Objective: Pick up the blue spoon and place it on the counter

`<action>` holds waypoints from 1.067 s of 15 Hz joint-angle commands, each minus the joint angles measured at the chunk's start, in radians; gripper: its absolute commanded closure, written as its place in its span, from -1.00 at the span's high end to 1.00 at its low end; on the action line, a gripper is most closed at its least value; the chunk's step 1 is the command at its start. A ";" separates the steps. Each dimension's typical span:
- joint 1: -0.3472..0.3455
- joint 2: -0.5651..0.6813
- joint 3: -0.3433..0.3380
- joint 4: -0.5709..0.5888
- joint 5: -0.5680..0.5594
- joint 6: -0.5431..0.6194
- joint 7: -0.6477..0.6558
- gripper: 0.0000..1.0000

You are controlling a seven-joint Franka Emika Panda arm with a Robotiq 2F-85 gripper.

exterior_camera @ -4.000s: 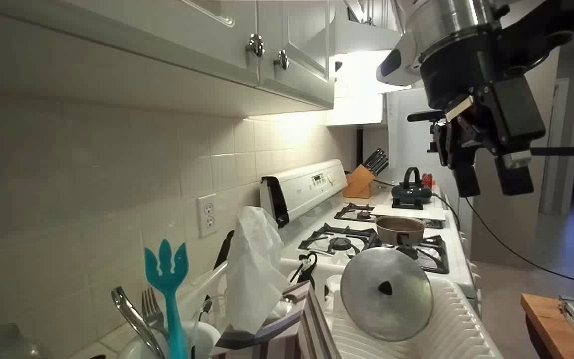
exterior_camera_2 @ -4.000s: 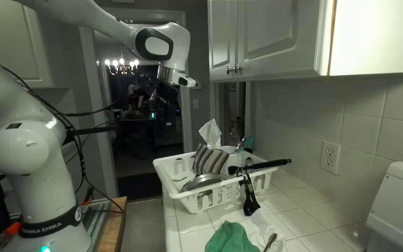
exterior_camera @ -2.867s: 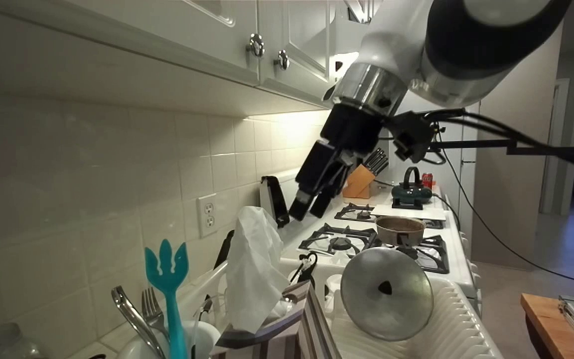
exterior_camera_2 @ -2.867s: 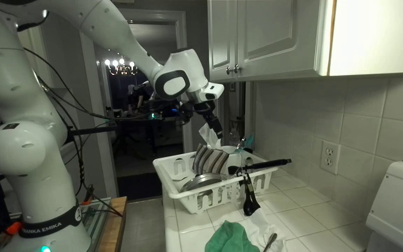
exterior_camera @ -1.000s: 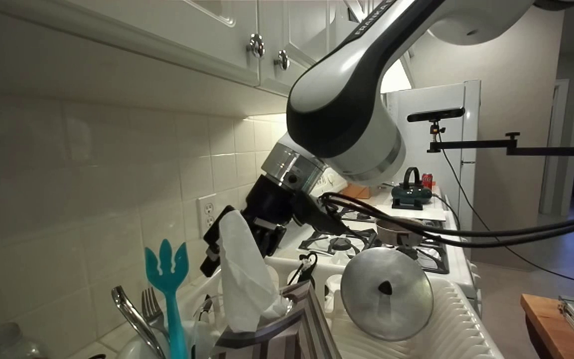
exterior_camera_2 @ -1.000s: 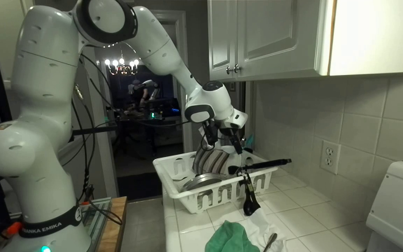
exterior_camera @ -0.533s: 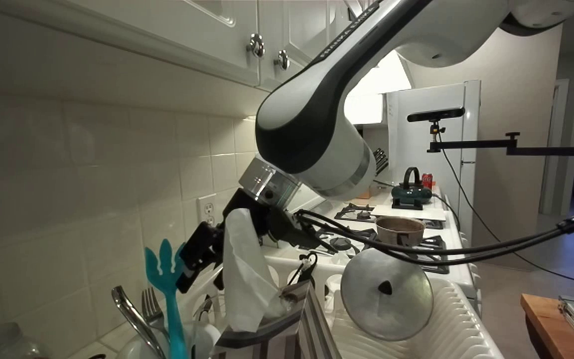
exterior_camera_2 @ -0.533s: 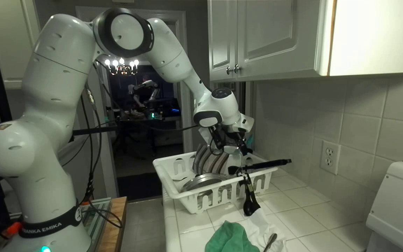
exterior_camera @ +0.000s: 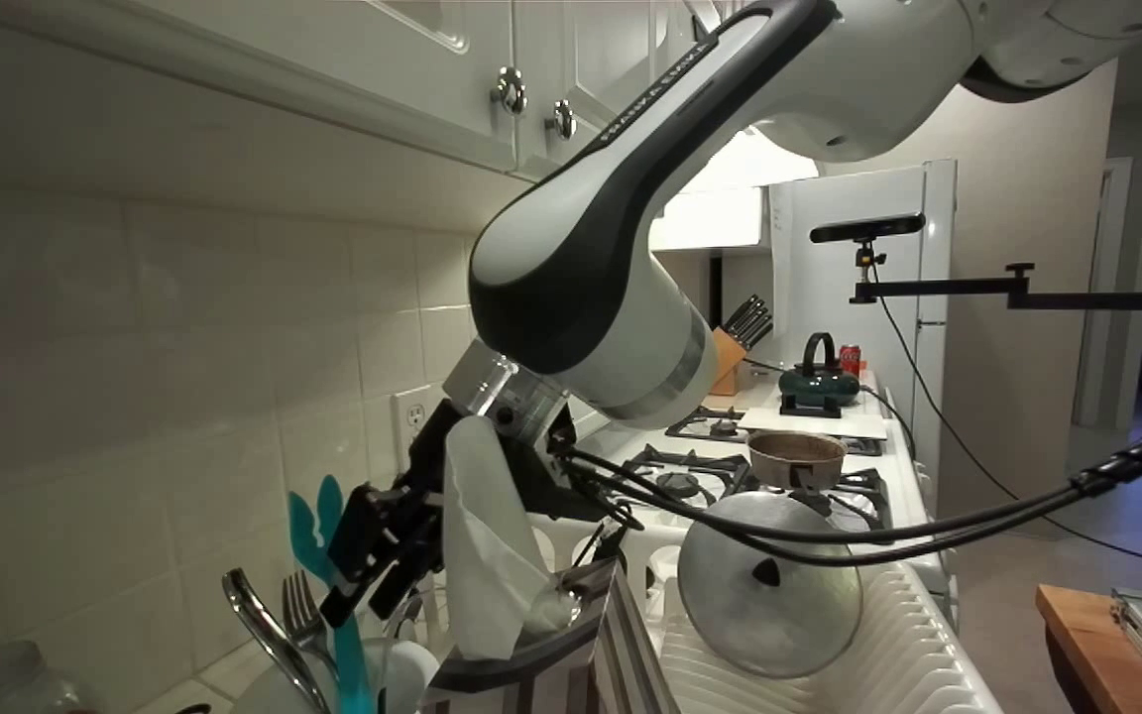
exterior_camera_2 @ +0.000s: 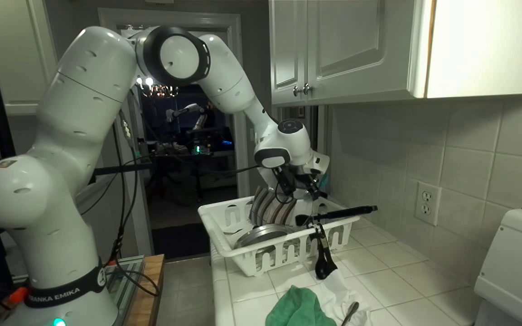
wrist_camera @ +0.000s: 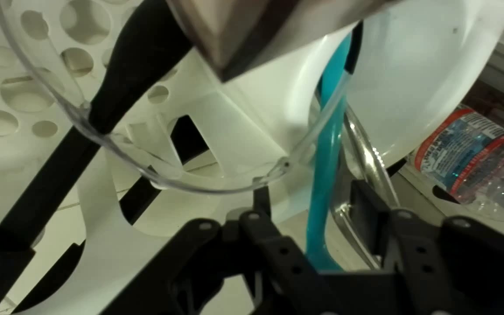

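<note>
The blue spoon [exterior_camera: 331, 511], a teal utensil with a pronged head, stands upright among metal cutlery beside a white bowl. In the wrist view its handle [wrist_camera: 323, 175] runs between the two fingers of my gripper [wrist_camera: 309, 192]. The jaws are partly closed, with a visible gap on either side of the handle. A grey metal utensil [wrist_camera: 365, 148] passes close to the right finger pad [wrist_camera: 368, 214]. In an exterior view the gripper [exterior_camera: 361, 605] reaches down across the spoon and hides part of it. The white tiled counter [exterior_camera_2: 392, 276] lies beside the rack.
A white dish rack [exterior_camera_2: 247, 267] holds a striped tissue box [exterior_camera: 621, 645] and a pot lid [exterior_camera: 769, 595]. A tissue [exterior_camera: 492, 555] stands close beside the gripper. A black utensil handle [exterior_camera_2: 347, 212] crosses the rack's rim. A green cloth [exterior_camera_2: 299, 308] lies on the counter.
The arm has come down and towards the blue spoon, from well clear of the tissue to the spoon's handle. The jaws have drawn nearer together. The spoon looks unmoved.
</note>
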 commanded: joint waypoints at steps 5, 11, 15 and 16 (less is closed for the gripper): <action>0.026 0.039 -0.006 0.045 -0.013 0.015 -0.008 -1.00; 0.024 -0.007 -0.008 -0.002 0.020 0.072 0.004 -0.94; -0.089 -0.045 0.109 -0.051 0.115 0.107 -0.013 -0.94; -0.134 -0.057 0.154 -0.059 0.148 0.102 -0.019 -0.94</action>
